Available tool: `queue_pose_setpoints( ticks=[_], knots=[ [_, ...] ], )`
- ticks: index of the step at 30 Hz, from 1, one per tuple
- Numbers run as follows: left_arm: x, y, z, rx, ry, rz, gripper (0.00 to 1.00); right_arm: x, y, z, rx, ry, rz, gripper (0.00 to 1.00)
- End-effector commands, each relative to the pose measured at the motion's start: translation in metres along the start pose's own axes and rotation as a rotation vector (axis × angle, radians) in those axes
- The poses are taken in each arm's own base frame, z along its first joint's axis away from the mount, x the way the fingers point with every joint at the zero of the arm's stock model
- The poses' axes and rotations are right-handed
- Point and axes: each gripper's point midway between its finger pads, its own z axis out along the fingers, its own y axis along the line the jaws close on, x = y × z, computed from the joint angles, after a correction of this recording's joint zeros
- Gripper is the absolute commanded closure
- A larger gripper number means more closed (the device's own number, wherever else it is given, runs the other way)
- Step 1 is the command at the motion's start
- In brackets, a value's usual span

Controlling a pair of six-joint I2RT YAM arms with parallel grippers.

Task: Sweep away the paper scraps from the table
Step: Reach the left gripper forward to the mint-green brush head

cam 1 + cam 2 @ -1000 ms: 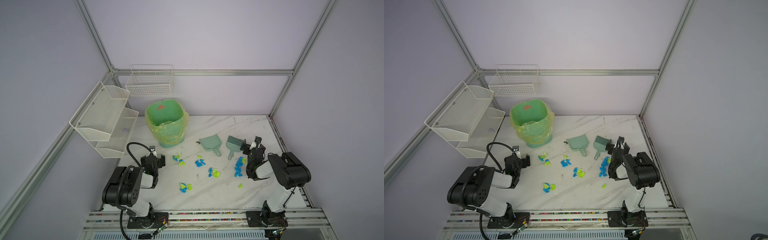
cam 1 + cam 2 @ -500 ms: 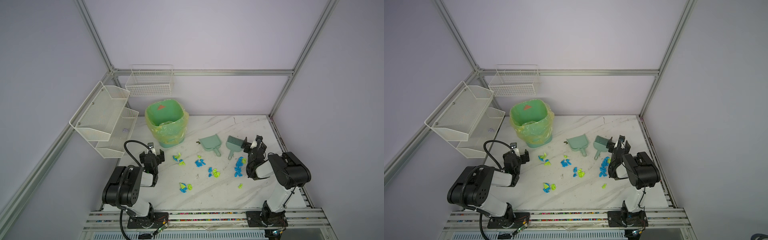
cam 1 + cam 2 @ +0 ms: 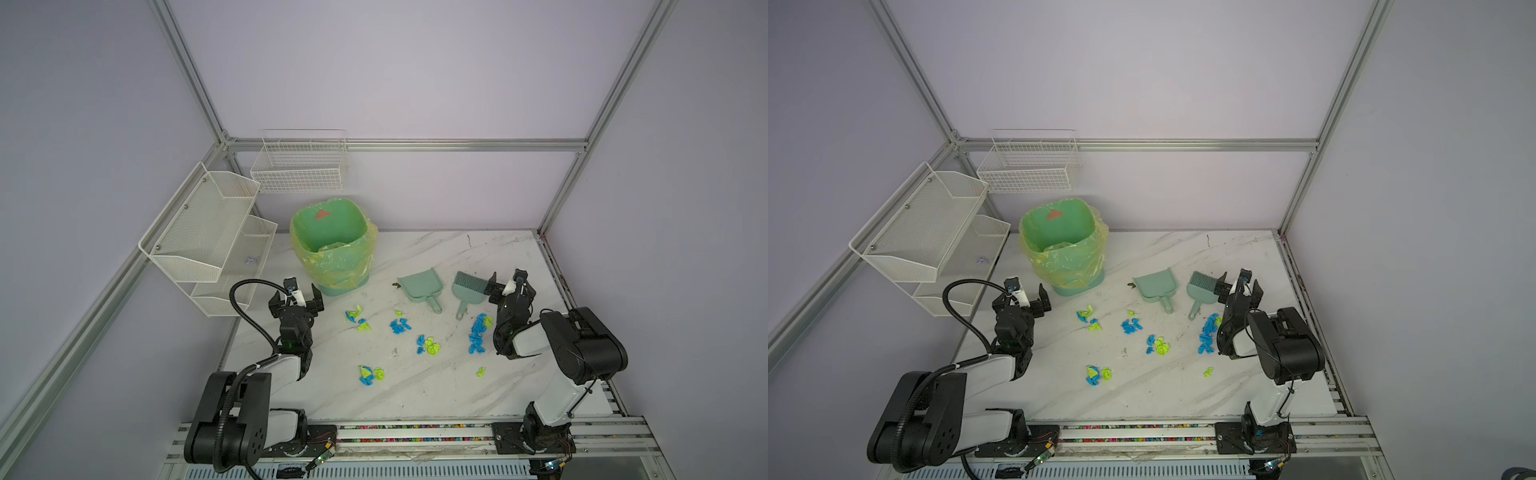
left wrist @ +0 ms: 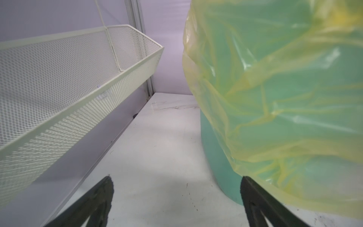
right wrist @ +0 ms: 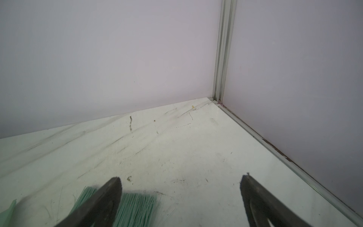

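Paper scraps litter the table, front edge bare; left gripper, right gripper gape empty.

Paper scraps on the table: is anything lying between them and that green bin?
Nothing visible does. Bare table separates the nearest paper scraps from the bin. The dustpan and brush lie off to the side of that path.
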Motion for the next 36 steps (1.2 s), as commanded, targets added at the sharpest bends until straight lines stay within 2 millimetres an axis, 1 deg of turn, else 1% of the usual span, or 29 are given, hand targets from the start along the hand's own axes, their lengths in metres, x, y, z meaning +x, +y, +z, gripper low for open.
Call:
queue_pose_setpoints(
  ticks=[1,2,4,5,7,8,11,13,15,16,18,21,23,24,26,27,28,29,31,33,36],
  knots=[
    [-0.027,0.017,-0.012,-0.082,-0.064,-0.144,0.0,-0.025,-0.003,0.006,0.053,-0.002,0.002,0.03],
    [-0.033,0.019,-0.014,-0.095,-0.06,-0.188,0.0,-0.028,-0.004,0.01,0.07,0.019,0.01,0.03],
    [-0.043,0.013,-0.018,-0.095,-0.036,-0.251,0.0,-0.035,-0.003,0.017,0.097,0.067,0.028,0.03],
    [-0.047,0.009,-0.021,-0.106,-0.012,-0.278,0.0,-0.036,-0.002,0.021,0.109,0.105,0.028,0.03],
    [-0.053,-0.005,-0.028,-0.096,0.025,-0.29,0.0,-0.039,0.001,0.026,0.122,0.15,0.037,0.03],
    [-0.06,-0.014,-0.033,-0.095,0.032,-0.28,0.0,-0.039,0.003,0.029,0.124,0.177,0.044,0.03],
    [-0.079,-0.039,-0.056,-0.088,0.072,-0.281,0.0,-0.039,0.014,0.034,0.093,0.255,0.053,0.03],
    [-0.086,-0.054,-0.071,-0.047,0.114,-0.31,0.0,-0.037,0.019,0.036,0.078,0.304,0.07,0.03],
    [-0.089,-0.071,-0.087,-0.001,0.17,-0.352,0.0,-0.037,0.026,0.034,0.047,0.344,0.079,0.03],
    [-0.088,-0.079,-0.094,0.021,0.199,-0.376,0.0,-0.037,0.029,0.034,0.034,0.357,0.083,0.03],
    [-0.082,-0.101,-0.106,0.081,0.273,-0.423,0.0,-0.039,0.032,0.031,0.008,0.377,0.096,0.03],
    [-0.068,-0.147,-0.122,0.176,0.402,-0.454,0.0,-0.042,0.034,0.024,-0.013,0.393,0.106,0.03],
    [-0.058,-0.182,-0.129,0.226,0.491,-0.432,0.0,-0.045,0.033,0.019,-0.017,0.402,0.101,0.03],
    [-0.053,-0.197,-0.133,0.241,0.523,-0.414,0.0,-0.046,0.032,0.018,-0.018,0.406,0.098,0.03],
    [-0.048,-0.229,-0.137,0.282,0.574,-0.385,0.0,-0.047,0.031,0.013,-0.021,0.419,0.091,0.03],
    [-0.045,-0.24,-0.138,0.293,0.59,-0.374,0.0,-0.048,0.032,0.011,-0.027,0.424,0.091,0.03],
    [-0.037,-0.254,-0.138,0.303,0.614,-0.358,0.0,-0.048,0.032,0.009,-0.034,0.43,0.09,0.03],
    [-0.036,-0.267,-0.138,0.316,0.625,-0.347,0.0,-0.048,0.032,0.007,-0.042,0.436,0.094,0.03],
    [-0.029,-0.286,-0.137,0.335,0.654,-0.336,0.0,-0.047,0.035,0.004,-0.061,0.453,0.1,0.03],
    [-0.027,-0.307,-0.137,0.372,0.674,-0.334,0.0,-0.045,0.037,0.002,-0.074,0.47,0.102,0.03],
    [-0.025,-0.346,-0.139,0.438,0.7,-0.307,0.0,-0.044,0.037,-0.001,-0.077,0.477,0.109,0.03]
  ],
)
